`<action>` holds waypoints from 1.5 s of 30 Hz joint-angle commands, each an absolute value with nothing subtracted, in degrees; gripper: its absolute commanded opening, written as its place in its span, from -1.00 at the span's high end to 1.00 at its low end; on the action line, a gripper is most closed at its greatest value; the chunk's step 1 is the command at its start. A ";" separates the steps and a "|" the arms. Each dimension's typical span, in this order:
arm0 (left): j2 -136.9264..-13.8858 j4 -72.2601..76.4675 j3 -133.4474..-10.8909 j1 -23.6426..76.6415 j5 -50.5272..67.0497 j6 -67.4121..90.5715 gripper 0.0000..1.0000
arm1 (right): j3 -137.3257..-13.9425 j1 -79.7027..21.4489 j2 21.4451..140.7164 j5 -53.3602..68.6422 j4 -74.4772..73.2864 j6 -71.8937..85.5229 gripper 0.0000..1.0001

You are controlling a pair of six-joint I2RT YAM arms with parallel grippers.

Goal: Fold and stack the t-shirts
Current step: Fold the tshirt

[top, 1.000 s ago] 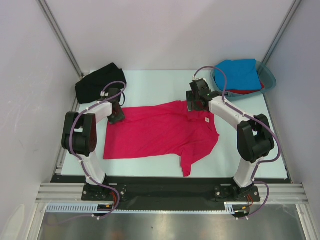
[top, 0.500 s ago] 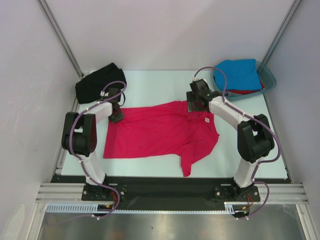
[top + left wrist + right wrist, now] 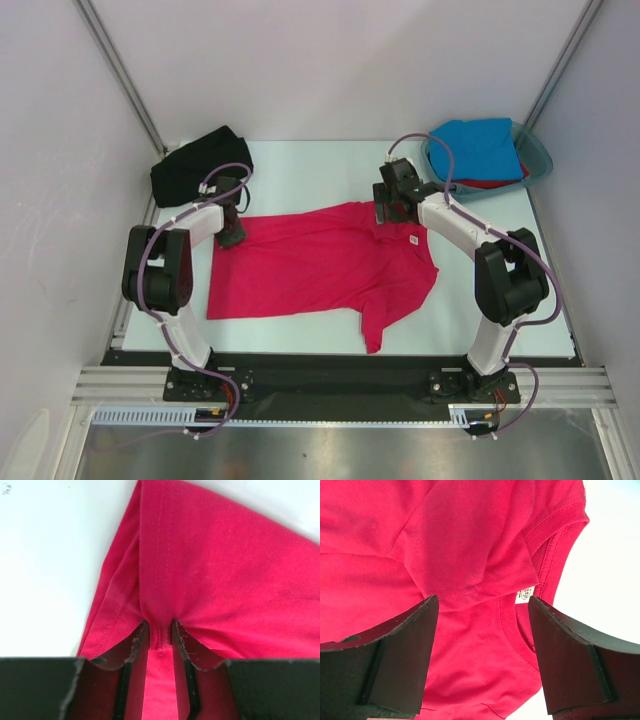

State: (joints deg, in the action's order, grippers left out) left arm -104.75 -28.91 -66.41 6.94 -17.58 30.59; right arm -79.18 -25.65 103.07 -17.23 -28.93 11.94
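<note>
A crimson-pink t-shirt [image 3: 320,262] lies spread across the middle of the table, one sleeve pointing toward the near edge. My left gripper [image 3: 232,238] is at its far left corner. In the left wrist view the jaws [image 3: 160,630] stand narrow, pinching a ridge of the stitched hem [image 3: 160,580]. My right gripper [image 3: 388,212] hovers open over the collar; its wide-apart fingers [image 3: 405,650] frame the neck opening and the small white label [image 3: 524,594]. A black t-shirt [image 3: 195,165] lies bunched at the far left. A bright blue t-shirt [image 3: 480,145] rests on a red one [image 3: 500,183] at the far right.
A translucent teal tub [image 3: 541,160] at the far right corner holds the blue and red shirts. White walls and metal frame posts close in the table on three sides. Both arm bases stand at the near edge.
The left gripper has edged slightly left at the shirt's corner. The right arm and the shirt have not visibly moved.
</note>
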 commanded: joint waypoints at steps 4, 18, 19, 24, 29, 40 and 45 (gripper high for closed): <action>-100.28 -29.71 -64.95 6.42 -20.39 31.90 0.39 | -80.24 -26.01 102.83 -17.14 -29.53 11.25 -0.54; -100.72 -28.04 -63.90 6.50 -19.25 32.17 0.41 | -80.33 -26.10 103.10 -17.23 -29.79 11.08 -0.53; -100.90 -28.04 -63.81 6.50 -19.25 32.17 0.41 | -80.51 -26.10 103.18 -17.14 -29.79 11.07 -0.54; -102.04 -26.81 -63.54 6.50 -18.55 32.17 0.51 | -80.68 -26.19 103.27 -17.31 -29.97 11.07 -0.54; -101.69 -26.28 -63.72 6.42 -18.19 31.99 0.91 | -80.68 -26.10 103.54 -17.31 -29.97 11.08 -0.53; -97.48 -28.82 -66.17 6.42 -19.42 30.50 0.99 | -80.60 -26.28 103.71 -17.14 -29.97 11.16 -0.53; -98.17 -33.57 -71.36 5.89 -24.16 28.48 0.99 | -80.42 -26.19 103.62 -17.14 -30.15 10.81 -0.52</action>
